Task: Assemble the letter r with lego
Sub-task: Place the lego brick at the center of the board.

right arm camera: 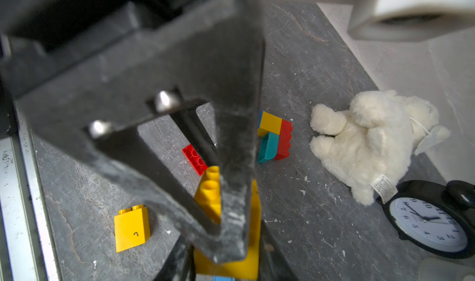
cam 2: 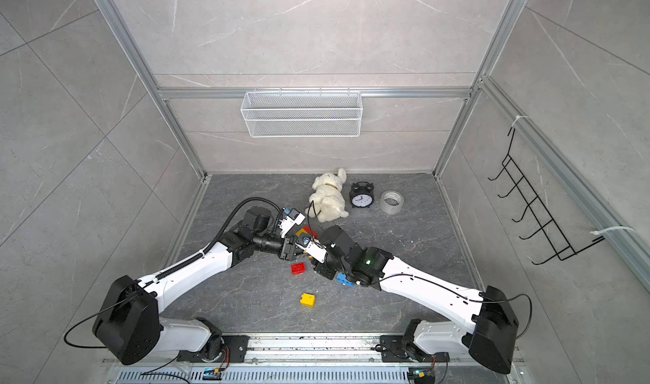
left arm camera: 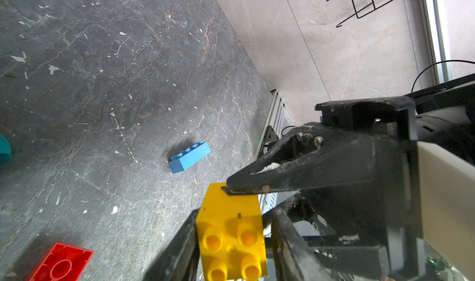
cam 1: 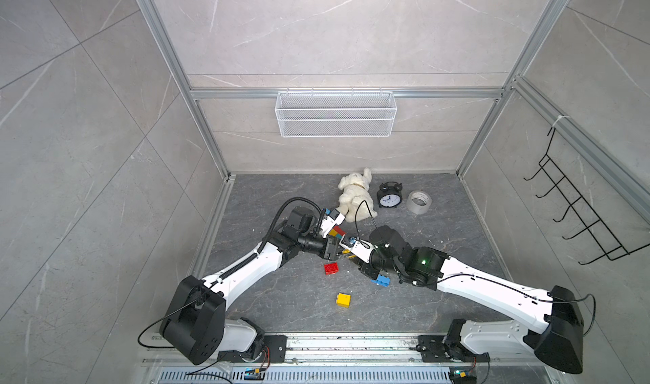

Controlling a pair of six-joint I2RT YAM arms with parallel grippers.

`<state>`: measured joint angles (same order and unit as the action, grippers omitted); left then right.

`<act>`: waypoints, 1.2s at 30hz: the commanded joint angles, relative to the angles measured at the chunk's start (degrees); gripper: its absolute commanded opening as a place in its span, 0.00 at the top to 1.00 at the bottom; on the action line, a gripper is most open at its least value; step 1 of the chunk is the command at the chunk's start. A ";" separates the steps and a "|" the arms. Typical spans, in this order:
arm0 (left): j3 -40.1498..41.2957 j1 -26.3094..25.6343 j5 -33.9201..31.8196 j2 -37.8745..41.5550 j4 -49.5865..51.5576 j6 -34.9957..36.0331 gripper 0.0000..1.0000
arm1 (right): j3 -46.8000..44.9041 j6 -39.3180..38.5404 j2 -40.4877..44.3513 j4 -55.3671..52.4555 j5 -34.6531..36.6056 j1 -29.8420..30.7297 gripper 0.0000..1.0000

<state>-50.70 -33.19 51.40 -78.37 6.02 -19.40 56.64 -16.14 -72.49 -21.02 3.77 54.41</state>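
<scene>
1. Scene. The grey counter [cam 1: 281, 305] carries everything. The plush toy [cam 1: 355, 196] lies at upper centre of the counter in both top views. I use it only as a landmark.

2. End effectors. Both arms meet at the centre of the frame. The right end effector [cam 1: 346, 251] is pinching the held yellow brick [left arm camera: 231, 236]. In the left wrist view one of its fingertips sits on the brick's upper edge. The left end effector [left arm camera: 235, 215] brackets the same brick: one finger lies against a side wall and the other sits just beside the opposite wall. I cannot tell whether it is clamped.

3. Task parts.
- The partial assembly [right arm camera: 275, 135] is yellow, red and teal bricks joined, with a sliver of blue behind. It lies on the counter between the plush toy and the two end effectors.
- The blue brick [left arm camera: 189, 157] lies at lower right of centre, beside the right wrist.
- The red brick [cam 1: 331, 268] lies just below centre.
- The loose yellow brick [right arm camera: 131, 228] lies lower again, nearest the front rail.
- These three are apart from one another and unattached.

4. Step in hand. I judge this to be a transfer of the held yellow brick from the right arm to the left.

5. Next move. I must confirm a firm left grip before the right lets go. After that, the brick must be aligned with the partial assembly and pressed on. The assembly lies free, so the right arm should brace it, or it will likely slide.
</scene>
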 commanded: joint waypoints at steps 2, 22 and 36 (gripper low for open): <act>-1.94 -0.67 6.00 -0.38 0.52 1.32 0.66 | 0.14 -0.96 -1.01 3.03 3.60 -0.27 0.78; -5.77 -0.93 -21.57 -2.05 11.90 5.46 0.82 | -7.60 2.12 9.31 7.28 7.98 -2.12 0.33; -9.64 -8.51 -32.34 -15.92 6.71 3.14 0.92 | -14.89 13.44 28.40 20.72 14.96 -6.54 0.70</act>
<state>-58.54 -41.32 20.18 -93.49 15.31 -15.62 44.07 -5.82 -45.52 -4.86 13.52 48.16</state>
